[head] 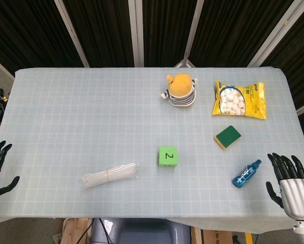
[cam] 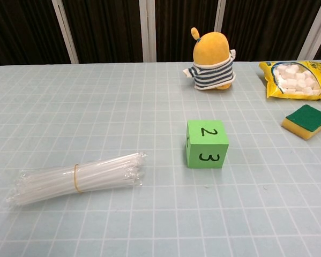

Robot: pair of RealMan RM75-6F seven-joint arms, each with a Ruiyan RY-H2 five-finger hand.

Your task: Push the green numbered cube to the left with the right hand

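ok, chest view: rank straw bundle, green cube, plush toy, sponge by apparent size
1. straw bundle, longest by far
2. plush toy
3. green cube, close to the plush; it sits nearer the camera, so unsure
4. sponge, smallest, just inside the frame edge

a green numbered cube is seen resting flat on the gridded tabletop, a little toward the near edge and slightly right of the middle. it is bright green with black hand-drawn digits: a 2 is carried on the top face and a 3 on the face turned to the chest view. its edges are set roughly square to the grid lines, and nothing is touching it.
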